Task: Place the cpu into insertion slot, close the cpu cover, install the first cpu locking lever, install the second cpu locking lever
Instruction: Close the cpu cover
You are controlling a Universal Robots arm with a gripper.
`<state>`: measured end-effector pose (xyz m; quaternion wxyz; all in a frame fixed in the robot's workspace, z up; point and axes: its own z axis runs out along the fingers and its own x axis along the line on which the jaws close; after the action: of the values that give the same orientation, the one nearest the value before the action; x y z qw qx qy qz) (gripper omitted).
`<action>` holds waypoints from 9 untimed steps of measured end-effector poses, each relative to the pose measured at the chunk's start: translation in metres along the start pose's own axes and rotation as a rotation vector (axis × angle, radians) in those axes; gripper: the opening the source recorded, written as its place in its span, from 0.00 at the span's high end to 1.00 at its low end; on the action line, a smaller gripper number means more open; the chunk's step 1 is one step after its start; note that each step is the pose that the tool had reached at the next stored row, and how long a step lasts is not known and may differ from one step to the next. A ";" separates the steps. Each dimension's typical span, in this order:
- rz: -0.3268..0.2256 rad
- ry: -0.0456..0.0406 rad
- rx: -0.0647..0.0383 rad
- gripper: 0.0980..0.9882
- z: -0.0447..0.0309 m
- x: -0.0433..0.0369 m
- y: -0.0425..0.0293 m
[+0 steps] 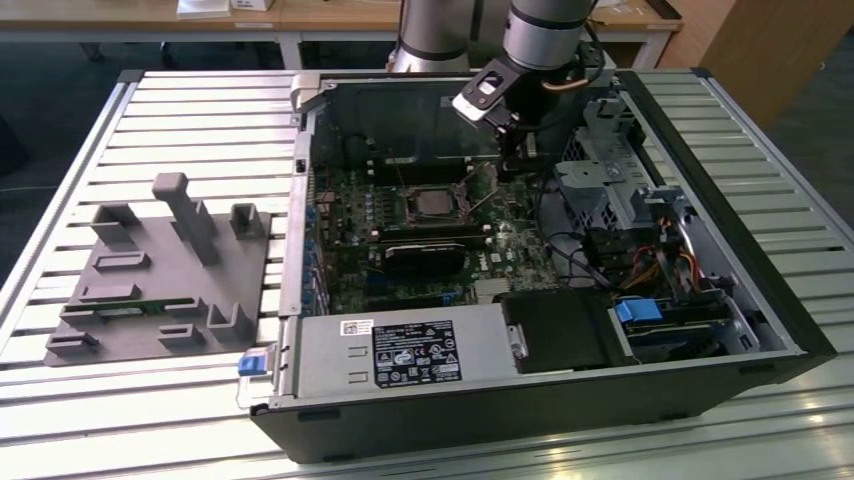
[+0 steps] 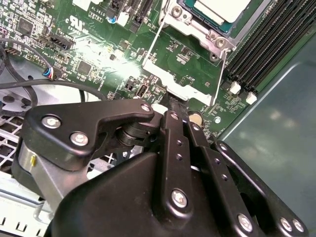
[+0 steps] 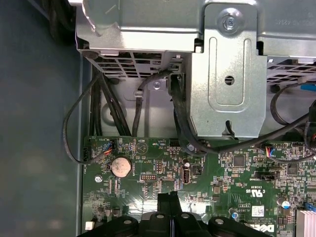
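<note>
Gripper (image 2: 173, 104), fingers pressed together, hangs over the green board (image 2: 182, 52) inside the open computer case (image 1: 534, 410); cpu (image 2: 217, 9) lies seated in the insertion slot (image 1: 406, 204), near the board's middle, just beside the gripper.

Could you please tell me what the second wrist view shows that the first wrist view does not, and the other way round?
Second wrist view: the cpu, with long black memory slots beside it. First wrist view: a round coin battery, a silver metal cage and black cables running onto the board. Both wrist views: the green board and the gripper, its fingers together, just above that board.
</note>
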<state>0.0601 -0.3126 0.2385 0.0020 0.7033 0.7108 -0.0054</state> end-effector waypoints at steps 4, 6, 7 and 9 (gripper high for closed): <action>0.000 -0.0001 0.000 0.99 -0.0002 0.0001 -0.0008; 0.000 -0.0003 0.000 0.99 -0.0009 0.0000 -0.0008; 0.000 -0.0001 0.000 0.99 -0.0012 0.0000 -0.0008; 0.000 -0.0001 0.000 0.99 -0.0019 0.0000 -0.0008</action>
<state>0.0593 -0.3125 0.2403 0.0021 0.7033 0.7108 -0.0054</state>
